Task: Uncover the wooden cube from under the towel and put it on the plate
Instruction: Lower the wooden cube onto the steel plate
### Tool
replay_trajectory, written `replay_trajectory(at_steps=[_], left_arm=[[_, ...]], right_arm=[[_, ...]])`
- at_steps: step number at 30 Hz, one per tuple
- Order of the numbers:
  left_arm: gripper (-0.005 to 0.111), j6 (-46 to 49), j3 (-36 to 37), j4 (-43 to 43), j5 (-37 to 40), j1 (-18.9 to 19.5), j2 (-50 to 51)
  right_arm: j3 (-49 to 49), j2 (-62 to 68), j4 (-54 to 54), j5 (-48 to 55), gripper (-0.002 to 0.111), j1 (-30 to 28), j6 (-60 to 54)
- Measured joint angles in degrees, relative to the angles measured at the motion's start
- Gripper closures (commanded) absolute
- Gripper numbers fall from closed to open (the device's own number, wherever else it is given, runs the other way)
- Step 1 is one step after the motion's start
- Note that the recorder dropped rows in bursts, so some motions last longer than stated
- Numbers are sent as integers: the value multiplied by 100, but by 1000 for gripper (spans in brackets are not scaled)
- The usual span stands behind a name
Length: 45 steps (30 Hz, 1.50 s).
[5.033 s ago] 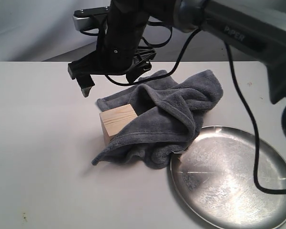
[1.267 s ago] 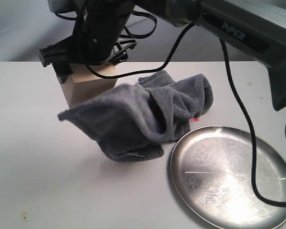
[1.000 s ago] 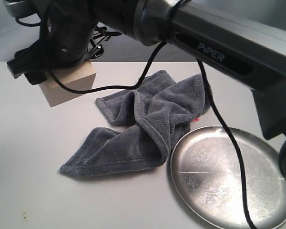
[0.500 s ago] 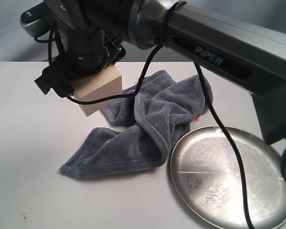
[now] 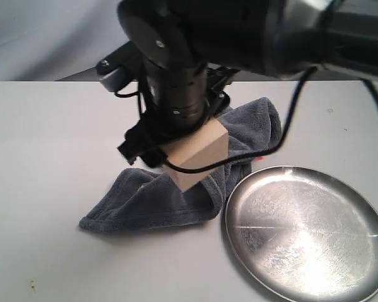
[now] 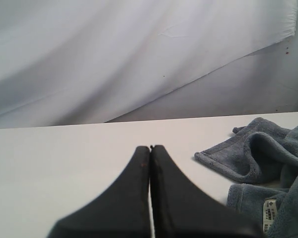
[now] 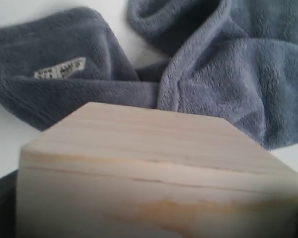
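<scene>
We find the right jaws clamped on the cube (image 5: 198, 154), held tilted in the air; the towel (image 5: 145, 201) lies beneath them, the plate (image 5: 302, 239) off to their side. The left jaws are pressed together, empty. Risks, we judge: the tilted cube slipping from the grip, or an early release dropping it on towel or rim

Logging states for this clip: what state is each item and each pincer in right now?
wooden cube: uncovered, tilted, held up over the towel.
towel: crumpled on the table beside the plate.
plate: on the table, empty.
right pincer: shut on the wooden cube.
left pincer: shut, empty.
</scene>
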Motion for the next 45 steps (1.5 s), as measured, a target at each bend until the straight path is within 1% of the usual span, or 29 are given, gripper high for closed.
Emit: replay_trajectory(at_steps=[3,4,5,6,7,10,12,14,18,26,32,39,41,42,43,44,45], left_arm=[[107,0,0,0,0,0,0],[107,0,0,0,0,0,0],[107,0,0,0,0,0,0],[107,0,0,0,0,0,0],[107,0,0,0,0,0,0],[107,0,0,0,0,0,0],[107,0,0,0,0,0,0],[107,0,0,0,0,0,0],[107,0,0,0,0,0,0],[107,0,0,0,0,0,0],[107,0,0,0,0,0,0],[107,0,0,0,0,0,0],[107,0,0,0,0,0,0],[107,0,0,0,0,0,0],[107,0,0,0,0,0,0],[107,0,0,0,0,0,0],[107,0,0,0,0,0,0]], right_arm=[[885,-479,0,-329,108,-207,181],[1439,-782,0,-509,108,-405,324],[1698,-921,0,-569,108,-520,400],[2131,-1139,11,-647,108,-748,499],[2351,-1249,51,-701,108,-889,537],[3169,-1613,553,-883,108,-1667,572],[3408,-1683,793,-963,108,-1978,572],[3639,-1727,1263,-1046,108,-2461,572],[3681,-1727,1723,-1249,108,-2929,574],[3681,-1671,1831,-2091,108,-3062,487],[3681,-1316,1875,-2158,108,-3121,423],[3681,-1282,1887,-2311,108,-3121,310],[3681,-1282,1887,-2309,98,-3121,249],[3681,-1282,1887,-2309,86,-3121,235],[3681,-1282,1887,-2309,77,-3121,227],[3681,-1282,1887,-2309,60,-3121,213],[3681,-1282,1887,-2309,49,-3121,213]])
